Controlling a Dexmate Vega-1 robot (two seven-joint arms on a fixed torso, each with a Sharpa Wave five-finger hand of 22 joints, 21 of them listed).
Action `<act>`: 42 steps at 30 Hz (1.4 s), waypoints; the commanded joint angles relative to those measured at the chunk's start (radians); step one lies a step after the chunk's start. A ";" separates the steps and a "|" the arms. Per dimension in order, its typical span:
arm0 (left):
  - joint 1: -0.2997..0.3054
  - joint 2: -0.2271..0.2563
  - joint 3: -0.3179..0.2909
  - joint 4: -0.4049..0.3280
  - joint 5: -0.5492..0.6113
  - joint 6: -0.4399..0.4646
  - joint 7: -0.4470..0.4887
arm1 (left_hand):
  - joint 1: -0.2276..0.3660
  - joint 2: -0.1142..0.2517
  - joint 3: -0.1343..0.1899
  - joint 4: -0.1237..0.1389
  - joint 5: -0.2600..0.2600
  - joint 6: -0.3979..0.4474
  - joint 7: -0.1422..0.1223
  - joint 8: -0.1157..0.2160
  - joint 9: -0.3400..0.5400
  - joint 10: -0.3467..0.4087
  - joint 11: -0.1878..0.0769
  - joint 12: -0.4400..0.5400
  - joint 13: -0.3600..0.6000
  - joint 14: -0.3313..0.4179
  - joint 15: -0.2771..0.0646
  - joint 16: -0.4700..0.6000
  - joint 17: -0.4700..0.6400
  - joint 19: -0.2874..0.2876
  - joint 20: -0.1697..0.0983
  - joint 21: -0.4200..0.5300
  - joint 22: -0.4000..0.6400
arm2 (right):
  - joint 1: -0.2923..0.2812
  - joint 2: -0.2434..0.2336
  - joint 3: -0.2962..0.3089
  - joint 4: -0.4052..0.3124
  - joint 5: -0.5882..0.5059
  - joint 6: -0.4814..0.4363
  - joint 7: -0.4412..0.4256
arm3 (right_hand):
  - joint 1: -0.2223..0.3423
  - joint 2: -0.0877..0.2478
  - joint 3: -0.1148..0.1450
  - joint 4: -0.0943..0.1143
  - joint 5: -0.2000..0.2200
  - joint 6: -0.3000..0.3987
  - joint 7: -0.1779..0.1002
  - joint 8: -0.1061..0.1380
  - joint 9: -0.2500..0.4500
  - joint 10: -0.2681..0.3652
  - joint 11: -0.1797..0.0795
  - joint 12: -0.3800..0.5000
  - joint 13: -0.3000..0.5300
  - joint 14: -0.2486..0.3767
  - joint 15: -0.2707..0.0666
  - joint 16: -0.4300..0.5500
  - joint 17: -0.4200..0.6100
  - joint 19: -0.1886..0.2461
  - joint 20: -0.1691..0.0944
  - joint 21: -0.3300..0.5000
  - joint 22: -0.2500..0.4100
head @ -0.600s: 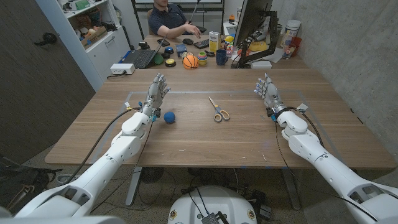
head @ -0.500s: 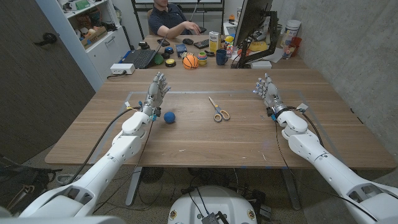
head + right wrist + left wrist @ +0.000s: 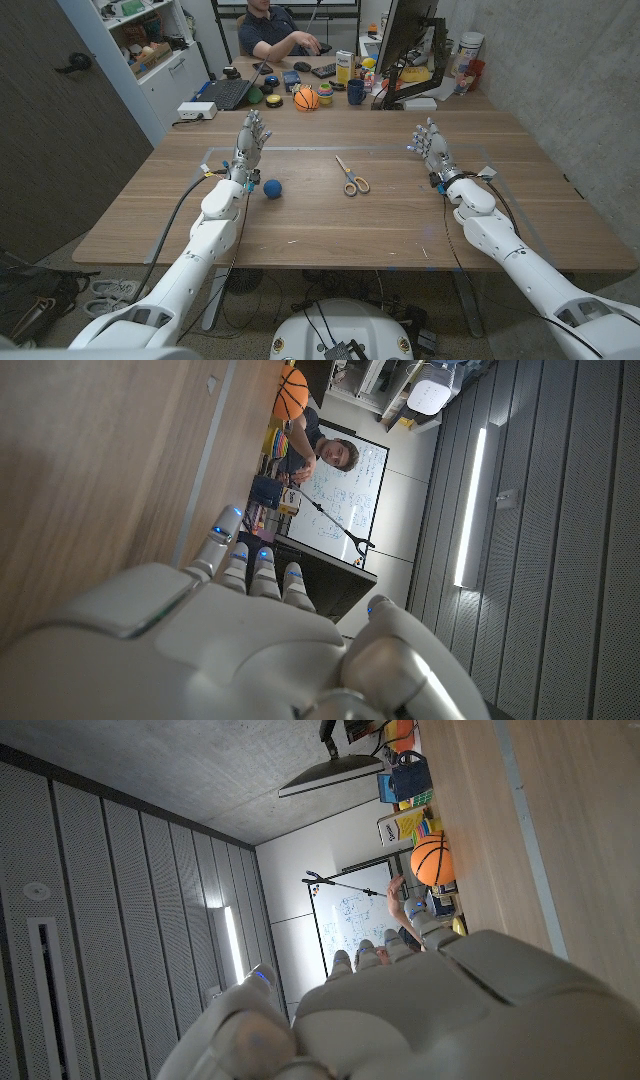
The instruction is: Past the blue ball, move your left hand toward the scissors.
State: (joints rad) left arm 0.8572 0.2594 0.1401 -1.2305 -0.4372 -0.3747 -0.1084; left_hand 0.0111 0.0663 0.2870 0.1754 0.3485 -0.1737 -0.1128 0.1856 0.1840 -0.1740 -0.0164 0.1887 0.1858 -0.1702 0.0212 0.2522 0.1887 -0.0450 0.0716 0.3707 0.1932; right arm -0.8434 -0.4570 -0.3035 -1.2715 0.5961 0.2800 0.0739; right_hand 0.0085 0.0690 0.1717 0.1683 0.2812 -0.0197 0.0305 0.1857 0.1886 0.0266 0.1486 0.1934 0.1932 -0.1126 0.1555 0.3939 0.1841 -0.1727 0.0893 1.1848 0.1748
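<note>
Left hand: raised over the wooden table, fingers spread and holding nothing, the blue ball just beside its wrist at about 4 o'clock. Scissors: yellow-handled, lying flat near the table's middle, at 3 o'clock from the ball and apart from it. Right hand: raised on the far side of the scissors at 3 o'clock, fingers apart, empty; an orange basketball sits at 12 o'clock beyond the table.
</note>
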 commanded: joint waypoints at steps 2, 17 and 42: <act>-0.011 -0.094 -0.072 0.035 0.226 -0.148 0.093 | 0.009 0.099 0.017 0.002 0.007 -0.015 -0.030 0.003 0.005 -0.048 -0.018 -0.001 0.003 0.008 -0.009 0.007 0.001 0.003 0.014 0.000 0.001 | -0.021 0.022 0.038 -0.021 -0.021 -0.017 0.012 | 0.004 0.009 -0.006 0.001 0.006 0.000 0.008 0.008 0.003 0.001 0.007 0.003 0.004 0.002 0.007 0.000 0.001 -0.076 0.001 -0.003 0.003; -0.060 -0.084 -0.064 0.055 0.461 -0.229 0.204 | 0.040 -0.022 -0.021 -0.049 -0.003 -0.116 -0.108 -0.010 0.002 -0.188 -0.087 -0.016 0.001 -0.071 -0.032 -0.036 0.000 -0.037 0.030 -0.057 -0.006 | -0.028 0.036 0.059 -0.019 -0.044 -0.013 0.024 | 0.003 0.009 -0.012 0.001 0.007 -0.001 0.009 0.007 0.003 0.000 0.007 0.003 0.004 0.003 0.006 -0.003 0.001 -0.074 0.002 -0.009 0.003; -0.133 0.016 0.022 0.001 0.853 -0.273 0.398 | 0.129 -0.130 -0.065 -0.132 -0.004 -0.154 -0.109 0.001 0.003 -0.214 -0.108 -0.009 0.001 -0.118 -0.033 -0.045 0.000 -0.006 0.102 -0.093 -0.016 | -0.026 0.056 0.084 -0.001 -0.047 -0.013 0.051 | 0.003 0.011 -0.024 0.001 0.008 -0.003 0.009 0.007 0.003 0.001 0.009 0.003 0.004 0.005 0.005 -0.008 0.001 -0.070 0.002 -0.019 0.003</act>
State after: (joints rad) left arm 0.7562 0.2336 0.1249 -1.2028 0.2891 -0.6376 0.2361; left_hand 0.1232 -0.0567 0.2220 0.0546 0.3422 -0.1769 -0.2130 0.1817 0.1837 -0.1705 -0.1164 0.1777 0.1861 -0.1686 -0.0122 0.2101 0.1860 -0.0529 0.1611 0.2843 0.1766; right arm -0.8726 -0.4095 -0.2276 -1.2807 0.5508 0.2660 0.1118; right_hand 0.0085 0.0689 0.1558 0.1672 0.2849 -0.0233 0.0341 0.1856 0.1883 0.0266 0.1483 0.1934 0.1929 -0.1126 0.1552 0.3871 0.1838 -0.1726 0.0893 1.1684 0.1745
